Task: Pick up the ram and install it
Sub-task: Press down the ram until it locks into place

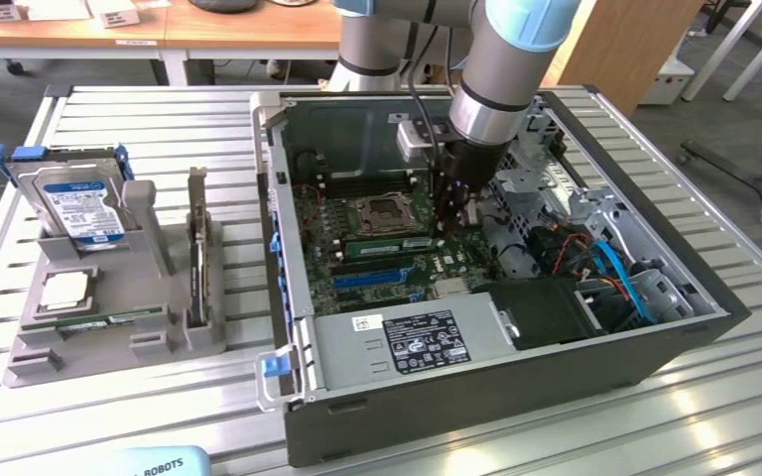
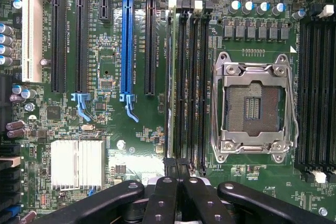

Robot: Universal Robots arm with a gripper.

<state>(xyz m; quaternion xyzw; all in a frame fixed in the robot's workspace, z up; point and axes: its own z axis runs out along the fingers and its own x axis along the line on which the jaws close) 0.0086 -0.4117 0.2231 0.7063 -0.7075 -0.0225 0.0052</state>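
A green ram stick [image 1: 388,241] stands edge-up in a memory slot next to the empty processor socket [image 1: 384,210] on the motherboard inside the open case. In the wrist view the ram [image 2: 170,77] runs along the outermost dark slot beside the socket [image 2: 254,108]. My gripper [image 1: 458,233] reaches down into the case at one end of those slots. Its black fingers [image 2: 164,192] are shut together over that end of the slot bank, gripper [image 2: 177,174], and I see nothing held between them. A second green stick [image 1: 90,322] lies in the grey holder outside the case.
The grey holder [image 1: 116,347] at the exterior view's left also carries a hard drive [image 1: 76,203], a silver processor [image 1: 63,288] and a dark expansion card [image 1: 195,258]. The case walls [image 1: 421,397], cables and drive cage [image 1: 593,268] hem the arm in. A silver heatsink [image 2: 77,163] sits near the fingers.
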